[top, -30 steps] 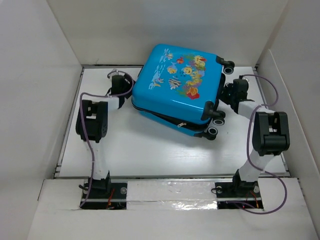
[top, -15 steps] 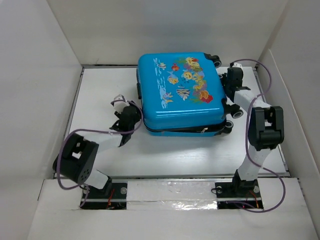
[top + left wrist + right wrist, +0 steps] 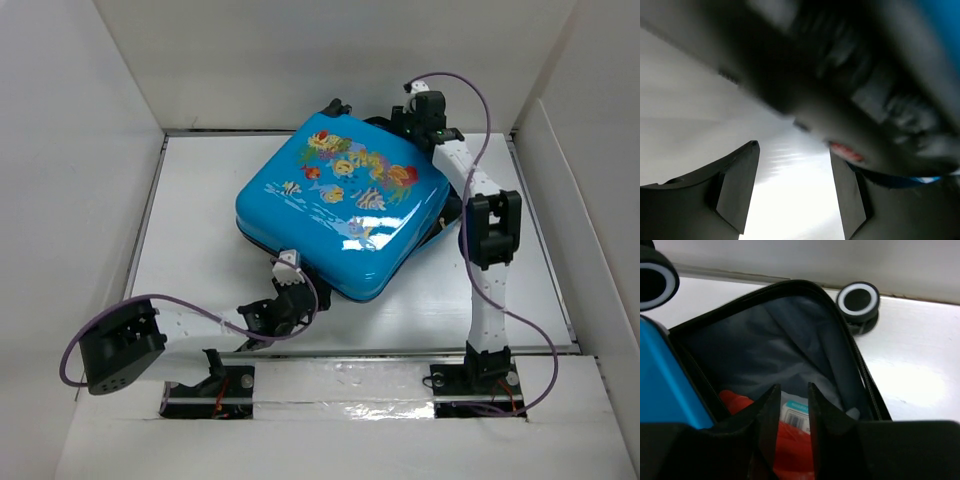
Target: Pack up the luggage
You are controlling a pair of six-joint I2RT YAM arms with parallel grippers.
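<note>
Now the luggage point(image 3: 340, 210) sits mid-tabletop point(image 3: 200, 250), lid ajar at its 1 o'clock corner, where the right hand point(image 3: 790, 395), fingers only a slit apart, points at a red item point(image 3: 735, 399) inside, while the left hand point(image 3: 795, 195), spread wide, hovers by its 7 o'clock corner.

luggage point(image 3: 340, 205) of glossy plastic, its cloth lining point(image 3: 775, 340) (matt, creased), my left fingers point(image 3: 735, 187) matt black plastic, smooth table point(image 3: 200, 255)

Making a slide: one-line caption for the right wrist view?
Right gripper at the open edge of the luggage, grey lining and a red item visible inside.
</note>
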